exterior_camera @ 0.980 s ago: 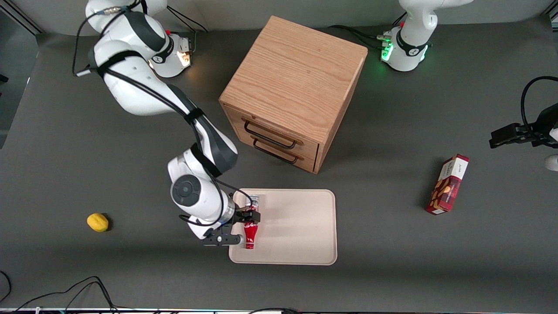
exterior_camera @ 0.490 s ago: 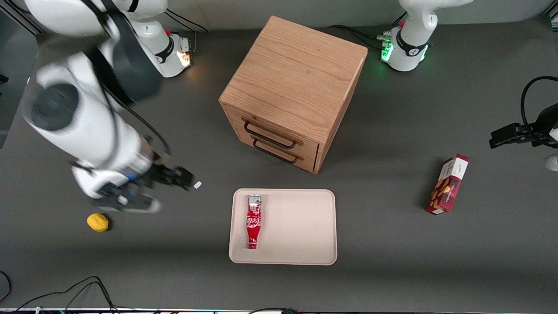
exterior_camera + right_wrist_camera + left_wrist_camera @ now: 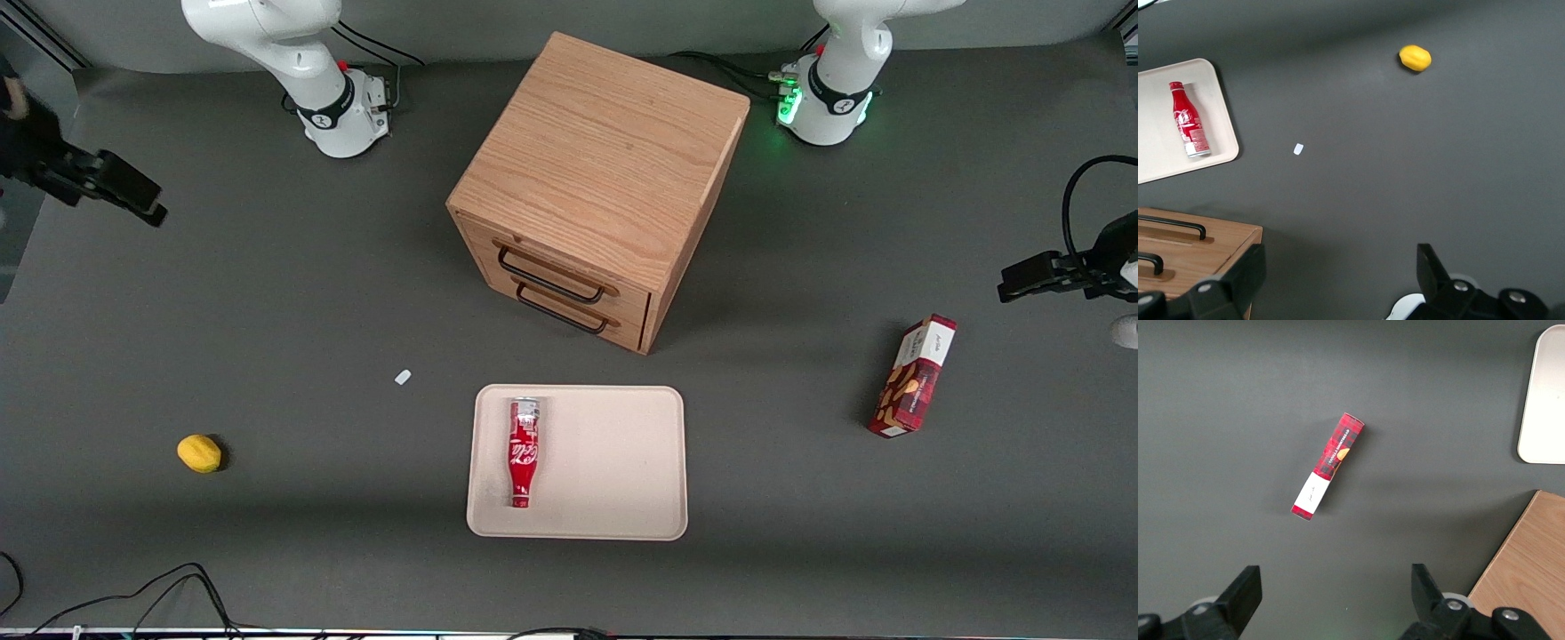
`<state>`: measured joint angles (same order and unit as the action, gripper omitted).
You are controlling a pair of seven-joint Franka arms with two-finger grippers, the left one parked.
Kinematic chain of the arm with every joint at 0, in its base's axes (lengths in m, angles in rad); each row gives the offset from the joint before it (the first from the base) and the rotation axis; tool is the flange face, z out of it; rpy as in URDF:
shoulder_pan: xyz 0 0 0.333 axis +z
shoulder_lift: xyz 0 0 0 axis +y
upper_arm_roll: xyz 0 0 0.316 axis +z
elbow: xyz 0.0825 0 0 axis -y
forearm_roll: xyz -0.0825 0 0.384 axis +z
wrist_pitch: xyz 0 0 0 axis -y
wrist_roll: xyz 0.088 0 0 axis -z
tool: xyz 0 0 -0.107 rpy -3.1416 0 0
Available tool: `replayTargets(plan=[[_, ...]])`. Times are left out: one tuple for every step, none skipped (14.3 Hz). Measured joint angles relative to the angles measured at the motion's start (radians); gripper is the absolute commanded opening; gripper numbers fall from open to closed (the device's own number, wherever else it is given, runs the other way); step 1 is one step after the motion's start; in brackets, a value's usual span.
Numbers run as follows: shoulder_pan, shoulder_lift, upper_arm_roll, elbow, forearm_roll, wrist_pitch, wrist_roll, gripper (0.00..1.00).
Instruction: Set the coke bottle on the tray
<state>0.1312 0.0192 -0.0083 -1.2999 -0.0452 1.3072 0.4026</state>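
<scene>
The coke bottle (image 3: 523, 453) is a slim red bottle with white script. It lies on its side on the pale beige tray (image 3: 613, 480), near the tray's edge toward the working arm's end, cap pointing toward the front camera. It also shows in the right wrist view (image 3: 1188, 127), lying on the tray (image 3: 1158, 160). My gripper (image 3: 133, 196) is raised well away at the working arm's end of the table, farther from the front camera than the tray. It is open and empty (image 3: 1338, 267).
A wooden drawer cabinet (image 3: 605, 178) stands just past the tray, farther from the front camera. A yellow lemon (image 3: 199, 453) and a small white scrap (image 3: 403, 377) lie toward the working arm's end. A red snack box (image 3: 914, 378) lies toward the parked arm's end.
My gripper let go of the bottle and pulled up and away toward the working arm's end of the table. The bottle stays lying on the tray.
</scene>
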Motion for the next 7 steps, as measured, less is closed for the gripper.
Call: replayTargets(plan=[[0.0, -0.066, -0.028, -0.105, 0.012, 0.054, -0.018, 1.0], [0.0, -0.129, -0.047, -0.21, 0.016, 0.105, -0.029, 1.0], [0.0, -0.184, -0.056, -0.301, 0.018, 0.145, -0.031, 1.0], [0.0, -0.226, -0.057, -0.369, 0.018, 0.17, -0.031, 1.0], [0.004, -0.25, -0.057, -0.408, 0.018, 0.183, -0.031, 1.0], [0.01, -0.26, -0.056, -0.424, 0.018, 0.185, -0.031, 1.0], [0.013, -0.261, -0.055, -0.426, 0.018, 0.187, -0.031, 1.0]])
